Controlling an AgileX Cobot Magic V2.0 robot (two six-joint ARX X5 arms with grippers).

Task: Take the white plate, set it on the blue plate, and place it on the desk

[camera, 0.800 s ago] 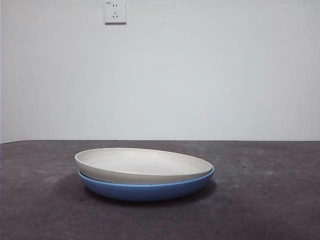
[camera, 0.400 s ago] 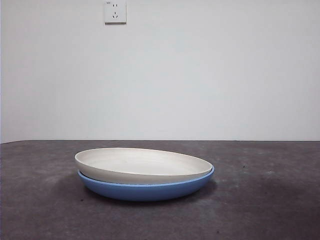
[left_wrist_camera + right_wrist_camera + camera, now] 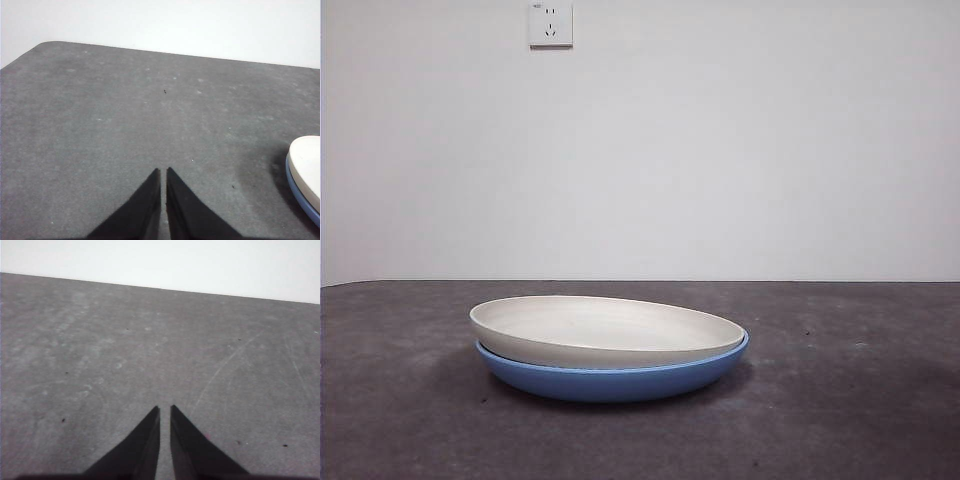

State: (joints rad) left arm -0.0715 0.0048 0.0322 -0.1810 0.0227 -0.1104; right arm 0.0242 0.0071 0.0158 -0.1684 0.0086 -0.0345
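Observation:
The white plate [image 3: 605, 328] rests inside the blue plate [image 3: 610, 380], slightly tilted, on the dark grey desk [image 3: 840, 400] in the front view. Part of both plates shows in the left wrist view, the white plate [image 3: 307, 162] above the blue plate [image 3: 300, 197]. My left gripper [image 3: 163, 172] is shut and empty above bare desk, beside the plates and apart from them. My right gripper [image 3: 164, 410] is shut and empty above bare desk [image 3: 150, 350], with no plate in its view. Neither arm shows in the front view.
A white wall with a socket [image 3: 550, 22] stands behind the desk. The desk's rounded far corner [image 3: 45, 45] shows in the left wrist view.

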